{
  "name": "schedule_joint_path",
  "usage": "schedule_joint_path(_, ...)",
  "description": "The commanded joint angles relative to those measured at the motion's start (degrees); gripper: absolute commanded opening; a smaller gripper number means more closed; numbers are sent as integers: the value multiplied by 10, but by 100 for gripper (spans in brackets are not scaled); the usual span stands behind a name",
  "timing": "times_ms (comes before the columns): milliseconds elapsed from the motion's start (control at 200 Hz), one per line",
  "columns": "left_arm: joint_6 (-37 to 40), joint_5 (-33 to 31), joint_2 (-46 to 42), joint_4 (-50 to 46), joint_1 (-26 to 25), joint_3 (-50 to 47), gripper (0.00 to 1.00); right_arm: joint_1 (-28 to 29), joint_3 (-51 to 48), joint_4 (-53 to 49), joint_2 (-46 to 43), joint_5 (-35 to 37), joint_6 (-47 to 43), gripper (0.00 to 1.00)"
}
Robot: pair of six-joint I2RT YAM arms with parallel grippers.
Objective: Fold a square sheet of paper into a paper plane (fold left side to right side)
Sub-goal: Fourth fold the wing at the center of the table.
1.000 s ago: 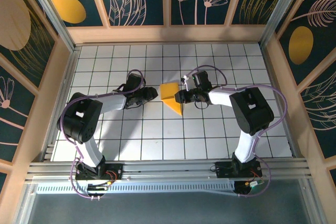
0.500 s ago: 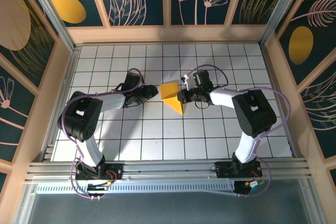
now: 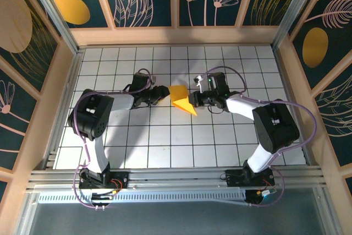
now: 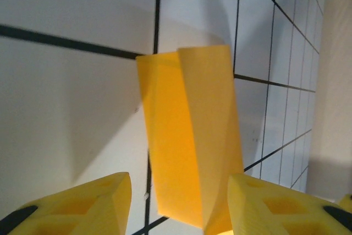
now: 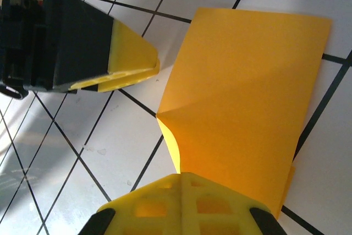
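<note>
Task part-done: square sheet of paper point(image 3: 180, 100), doubled over and creased but no dart yet, lies on worktop point(image 3: 165, 141) btwn hands, one end pinched in closed R hand point(image 3: 193, 100), L hand point(image 3: 163, 93) half-open alongside, apparently gripping nothing; further folds outstanding.

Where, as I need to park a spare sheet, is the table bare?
Crowded: the centre, where the left pincer and right pincer meet the paper. Bare: the far tile rows of the table, between them and the back wall; also the near rows from the paper down to the rail.
</note>
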Motion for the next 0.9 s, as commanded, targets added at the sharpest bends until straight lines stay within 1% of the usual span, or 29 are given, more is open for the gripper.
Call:
schedule_joint_path(0, -6, 31, 18, 24, 1, 26, 49, -5, -7, 9, -16, -15, 9, 0)
schedule_joint_path(180, -13, 46, 51, 31, -1, 51, 48, -5, -8, 10, -17, -17, 10, 0)
schedule_joint_path(310, -12, 50, 69, 27, -6, 71, 43, -4, -10, 8, -18, -17, 10, 0)
schedule_joint_path(390, -12, 49, 76, 25, -7, 78, 36, -5, -11, 10, -19, -16, 12, 0)
schedule_joint_path(510, -11, 36, 75, 22, -7, 76, 20, -6, -12, 5, -21, -9, 14, 0)
schedule_joint_path(606, -13, 32, 67, 21, -8, 69, 10, -8, -8, -15, -29, 23, 13, 18)
schedule_joint_path(656, -13, 32, 60, 19, -9, 66, 7, -8, -4, -33, -39, 52, 9, 27)
schedule_joint_path(706, -11, 32, 54, 15, -12, 64, 6, -7, 4, -57, -49, 89, 4, 33)
schedule_joint_path(761, -11, 32, 48, 7, -16, 64, 5, -5, 14, -88, -59, 138, -4, 36)
schedule_joint_path(891, -11, 28, 35, -10, -24, 63, 5, 25, 43, -166, -81, 232, -21, 38)
